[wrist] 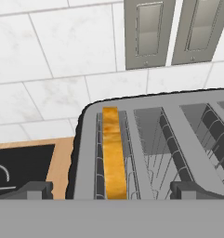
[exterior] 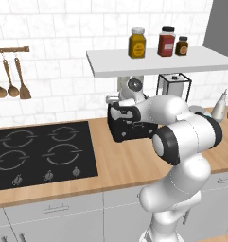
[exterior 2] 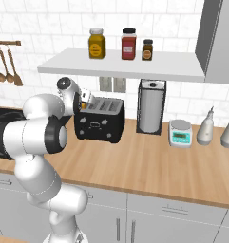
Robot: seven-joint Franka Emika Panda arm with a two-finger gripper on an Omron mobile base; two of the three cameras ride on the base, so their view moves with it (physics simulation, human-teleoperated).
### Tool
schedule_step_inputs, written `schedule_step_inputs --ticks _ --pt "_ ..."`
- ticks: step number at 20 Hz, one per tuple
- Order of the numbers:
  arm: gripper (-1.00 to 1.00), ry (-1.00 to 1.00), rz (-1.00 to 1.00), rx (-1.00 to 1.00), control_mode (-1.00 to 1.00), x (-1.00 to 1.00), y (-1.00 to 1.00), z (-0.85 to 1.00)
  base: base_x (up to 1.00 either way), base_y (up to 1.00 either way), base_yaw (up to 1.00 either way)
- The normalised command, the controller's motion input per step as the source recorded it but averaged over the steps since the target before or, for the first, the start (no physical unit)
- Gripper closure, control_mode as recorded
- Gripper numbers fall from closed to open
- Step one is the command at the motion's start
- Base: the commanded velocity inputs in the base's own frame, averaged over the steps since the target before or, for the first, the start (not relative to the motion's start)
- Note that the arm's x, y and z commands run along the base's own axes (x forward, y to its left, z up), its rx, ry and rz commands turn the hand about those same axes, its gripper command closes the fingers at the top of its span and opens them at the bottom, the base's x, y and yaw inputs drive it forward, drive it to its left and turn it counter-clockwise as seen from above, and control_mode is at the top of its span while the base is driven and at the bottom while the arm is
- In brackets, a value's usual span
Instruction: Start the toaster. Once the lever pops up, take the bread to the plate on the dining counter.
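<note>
The black toaster (exterior: 130,130) (exterior 2: 100,124) stands on the wood worktop against the tiled wall. Its silvery top (wrist: 178,135) with several slots lies under my hand. The bread (wrist: 114,153), golden-brown along its crust, sits upright in the leftmost slot, its top just above the rim. My gripper (exterior: 119,109) (exterior 2: 85,101) (wrist: 113,190) hovers just above the toaster's top at the bread's end. It is open wide, one fingertip (wrist: 34,189) on each side of the bread, and nothing is held. The plate and the dining counter are out of view.
A black hob (exterior: 39,151) lies left of the toaster. A white shelf (exterior 2: 120,66) with three jars hangs close above it. Right of it stand a paper-towel holder (exterior 2: 151,107), a small scale (exterior 2: 180,133) and two bottles (exterior 2: 206,126). Two wall switches (wrist: 148,32) are behind.
</note>
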Motion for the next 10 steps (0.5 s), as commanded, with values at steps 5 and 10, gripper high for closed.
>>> schedule_step_inputs --ticks 5,10 --pt "-1.00 0.00 0.00 0.00 -1.00 0.00 0.00 0.00 0.00 0.00 0.00" --pt "-1.00 0.00 0.00 0.00 -1.00 0.00 0.00 0.00 0.00 0.00 0.00"
